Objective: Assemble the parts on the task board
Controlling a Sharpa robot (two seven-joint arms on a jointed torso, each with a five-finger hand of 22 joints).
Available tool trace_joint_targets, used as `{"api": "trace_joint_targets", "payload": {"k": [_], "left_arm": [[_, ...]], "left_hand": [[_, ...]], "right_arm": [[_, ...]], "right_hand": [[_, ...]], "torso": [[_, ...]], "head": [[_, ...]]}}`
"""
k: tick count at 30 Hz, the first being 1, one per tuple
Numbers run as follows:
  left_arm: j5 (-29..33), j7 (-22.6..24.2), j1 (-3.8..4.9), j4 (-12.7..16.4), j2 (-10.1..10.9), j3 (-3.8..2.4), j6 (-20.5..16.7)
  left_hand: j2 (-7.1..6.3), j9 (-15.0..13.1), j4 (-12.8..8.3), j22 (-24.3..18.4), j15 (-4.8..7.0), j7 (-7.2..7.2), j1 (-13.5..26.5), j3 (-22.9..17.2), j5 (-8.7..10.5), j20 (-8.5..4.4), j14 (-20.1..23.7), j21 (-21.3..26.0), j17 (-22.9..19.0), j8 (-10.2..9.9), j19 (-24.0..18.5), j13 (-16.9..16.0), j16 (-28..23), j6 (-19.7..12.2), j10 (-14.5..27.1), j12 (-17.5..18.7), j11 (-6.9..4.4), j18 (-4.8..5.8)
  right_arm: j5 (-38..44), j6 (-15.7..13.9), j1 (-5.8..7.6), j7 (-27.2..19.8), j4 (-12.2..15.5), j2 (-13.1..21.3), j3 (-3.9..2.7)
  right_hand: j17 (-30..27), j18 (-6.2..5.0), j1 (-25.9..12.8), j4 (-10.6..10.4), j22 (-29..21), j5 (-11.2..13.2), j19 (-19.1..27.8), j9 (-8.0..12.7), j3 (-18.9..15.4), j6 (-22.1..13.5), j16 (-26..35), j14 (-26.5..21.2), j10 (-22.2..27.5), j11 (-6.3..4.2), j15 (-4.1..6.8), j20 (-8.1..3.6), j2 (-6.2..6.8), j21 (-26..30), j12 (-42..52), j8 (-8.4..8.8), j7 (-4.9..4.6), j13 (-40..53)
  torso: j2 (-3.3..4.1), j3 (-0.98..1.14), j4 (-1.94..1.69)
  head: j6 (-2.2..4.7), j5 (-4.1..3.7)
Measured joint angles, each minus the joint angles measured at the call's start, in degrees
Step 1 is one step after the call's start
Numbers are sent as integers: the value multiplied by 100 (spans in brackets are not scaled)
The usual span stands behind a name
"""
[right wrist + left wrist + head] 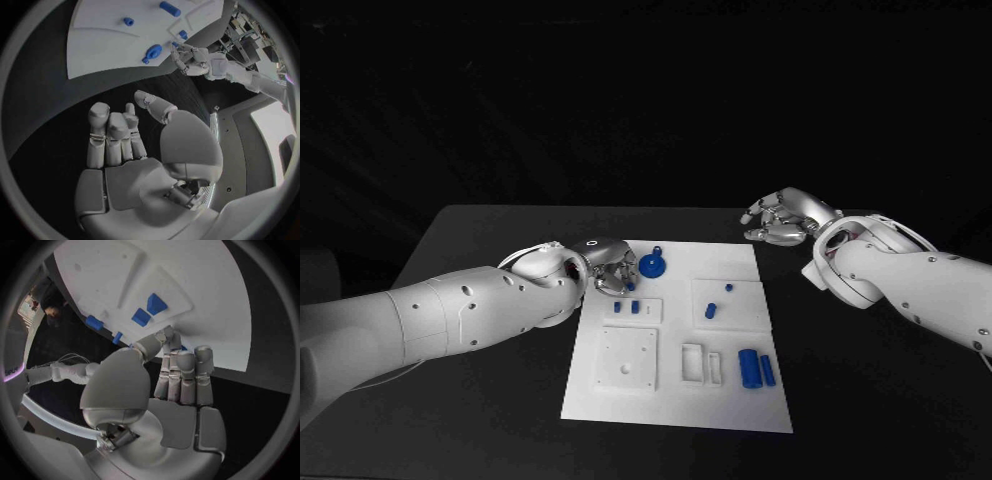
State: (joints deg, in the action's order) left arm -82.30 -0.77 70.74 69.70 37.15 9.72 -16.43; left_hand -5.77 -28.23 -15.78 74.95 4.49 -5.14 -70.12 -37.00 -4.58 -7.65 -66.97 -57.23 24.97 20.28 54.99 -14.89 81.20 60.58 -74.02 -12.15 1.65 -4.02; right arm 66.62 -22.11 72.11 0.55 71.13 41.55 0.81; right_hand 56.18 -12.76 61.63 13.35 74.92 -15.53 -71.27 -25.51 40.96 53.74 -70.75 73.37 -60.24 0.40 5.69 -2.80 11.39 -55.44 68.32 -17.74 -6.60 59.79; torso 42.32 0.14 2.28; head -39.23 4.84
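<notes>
The round blue part (653, 265) lies near the task board's (733, 400) far edge, just beside the left hand (606, 268). It is judged light, rigid, best pinched by its stub. Nothing is held by the right hand (788, 216), fingers loosely curled; the left's state probably cannot be told.

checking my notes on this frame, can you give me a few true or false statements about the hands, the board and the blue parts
1. The left hand is at the task board's far left corner. True.
2. The right hand holds a blue part. False: it holds nothing, and its fingers are over the black table.
3. Two blue cylinders lie side by side on the board. True.
4. The round blue part lies off the board. False: it lies on the board, near its far edge.
</notes>
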Motion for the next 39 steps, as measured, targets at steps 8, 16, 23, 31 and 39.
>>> {"api": "trace_joint_targets", "payload": {"k": [8,16,23,31,39], "left_arm": [[-434,-165,29,52,-43,48,66],[-830,-314,27,148,-73,69,189],[-945,-336,20,184,-42,71,146],[-924,-305,-17,157,-24,106,23],[-882,-282,-21,143,18,105,-56]], "left_hand": [[-21,9,-2,-1,0,6,25,-2,-1,-23,0,0,-8,-14,-24,13,0,-9,0,23,0,-1],[-21,11,-2,-1,0,7,25,-2,21,-23,1,0,-8,-14,-43,14,0,-12,1,23,-1,0],[-23,28,5,-2,22,-7,23,-8,21,-23,23,0,-12,-29,-44,9,-22,-1,2,62,-1,-1],[-260,139,10,-2,-79,-223,-141,-86,20,-7,127,0,-37,-354,-80,59,-63,-548,189,248,138,1],[-382,176,10,-3,-120,-276,-217,-86,20,7,170,22,-56,-435,-114,114,-89,-784,310,334,202,9]], "right_arm": [[0,5,0,0,-4,-5,0],[0,8,0,0,-4,-10,0],[1,10,-1,0,-2,-1,0],[1,12,-2,1,0,7,0],[1,20,-2,2,3,18,0]], "right_hand": [[-1,0,0,0,0,0,-8,0,0,0,0,0,0,0,0,-9,0,0,22,0,0,0],[-1,-1,-17,0,0,0,5,0,0,1,0,0,0,0,0,-20,-17,0,23,0,1,0],[-1,0,-23,0,-1,0,5,0,0,2,0,0,0,0,0,-19,-23,0,23,0,2,0],[-2,0,-23,0,-1,0,6,0,0,9,21,0,0,0,0,-17,-23,0,23,0,9,0],[-2,0,-23,0,-1,0,6,0,0,8,21,0,0,0,0,-16,-23,0,22,0,8,-5]], "torso": [[-1,0,-3],[-1,1,5],[-1,4,8],[-1,5,2],[0,2,1]], "head": [[-13,-8],[-12,-8],[-13,-17],[1,-28],[9,-34]]}}
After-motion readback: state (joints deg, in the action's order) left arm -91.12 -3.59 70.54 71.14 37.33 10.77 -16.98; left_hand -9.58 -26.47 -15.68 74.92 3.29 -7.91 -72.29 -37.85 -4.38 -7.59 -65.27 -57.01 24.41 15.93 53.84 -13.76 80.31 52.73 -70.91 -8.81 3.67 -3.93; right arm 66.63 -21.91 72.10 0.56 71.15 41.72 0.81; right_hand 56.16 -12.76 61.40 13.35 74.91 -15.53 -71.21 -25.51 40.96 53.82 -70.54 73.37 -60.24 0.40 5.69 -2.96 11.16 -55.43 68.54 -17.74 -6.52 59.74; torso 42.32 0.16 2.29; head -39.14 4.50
